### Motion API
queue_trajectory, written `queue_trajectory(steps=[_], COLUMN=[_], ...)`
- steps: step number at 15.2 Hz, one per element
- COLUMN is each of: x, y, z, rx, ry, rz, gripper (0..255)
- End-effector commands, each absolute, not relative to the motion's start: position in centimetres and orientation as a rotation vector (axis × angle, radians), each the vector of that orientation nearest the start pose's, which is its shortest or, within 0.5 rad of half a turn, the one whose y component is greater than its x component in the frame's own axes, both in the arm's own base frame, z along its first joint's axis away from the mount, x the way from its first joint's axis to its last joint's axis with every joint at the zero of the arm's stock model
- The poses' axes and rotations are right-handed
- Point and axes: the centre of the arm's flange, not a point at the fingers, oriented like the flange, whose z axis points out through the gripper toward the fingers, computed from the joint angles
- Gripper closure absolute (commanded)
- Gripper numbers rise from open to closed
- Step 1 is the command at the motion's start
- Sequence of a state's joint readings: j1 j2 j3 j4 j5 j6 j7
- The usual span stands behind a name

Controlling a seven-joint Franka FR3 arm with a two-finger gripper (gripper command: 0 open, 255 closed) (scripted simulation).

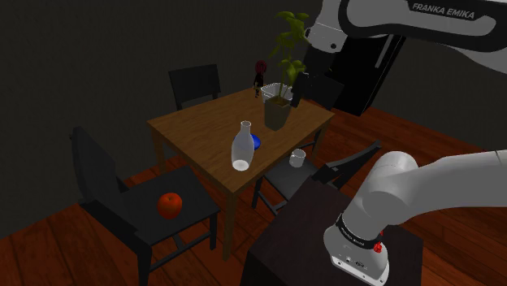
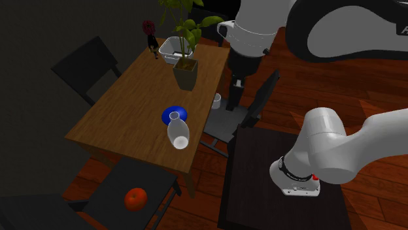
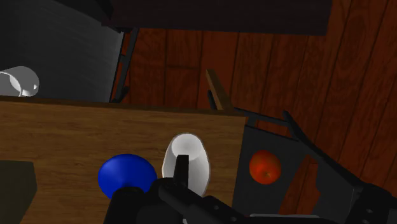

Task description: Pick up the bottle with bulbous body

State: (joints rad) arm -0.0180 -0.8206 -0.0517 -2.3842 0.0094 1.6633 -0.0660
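Note:
The bottle (image 1: 242,146) is pale and glassy, with a narrow neck over a bulbous body. It stands upright near the front edge of the wooden table (image 1: 199,130), touching or just in front of a blue bowl (image 1: 255,141). In the second exterior view the bottle (image 2: 177,129) stands just below the bowl (image 2: 174,114). My black gripper (image 1: 297,96) hangs open and empty near the bottle. In the second exterior view the gripper (image 2: 233,104) hangs off the table's right edge. The wrist view looks down on the bottle (image 3: 191,159).
A potted plant (image 1: 276,114), a white bin (image 2: 171,47) and a small red figure (image 1: 260,75) stand at the table's far end. A white cup (image 1: 297,157) sits on a dark chair by the table. A red fruit (image 1: 169,205) lies on the near chair. More dark chairs surround the table.

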Motion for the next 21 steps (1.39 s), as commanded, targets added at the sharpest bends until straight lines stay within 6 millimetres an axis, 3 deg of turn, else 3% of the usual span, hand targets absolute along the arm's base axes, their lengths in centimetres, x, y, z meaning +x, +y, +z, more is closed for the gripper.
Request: queue_trajectory(steps=[1, 21], x=[30.6, 49.3], y=[-2.5, -5.5], z=[59.6, 42.0], rx=[-3.096, -3.129], ry=[-0.016, -0.089], rz=[-0.158, -0.232], gripper=[0, 0])
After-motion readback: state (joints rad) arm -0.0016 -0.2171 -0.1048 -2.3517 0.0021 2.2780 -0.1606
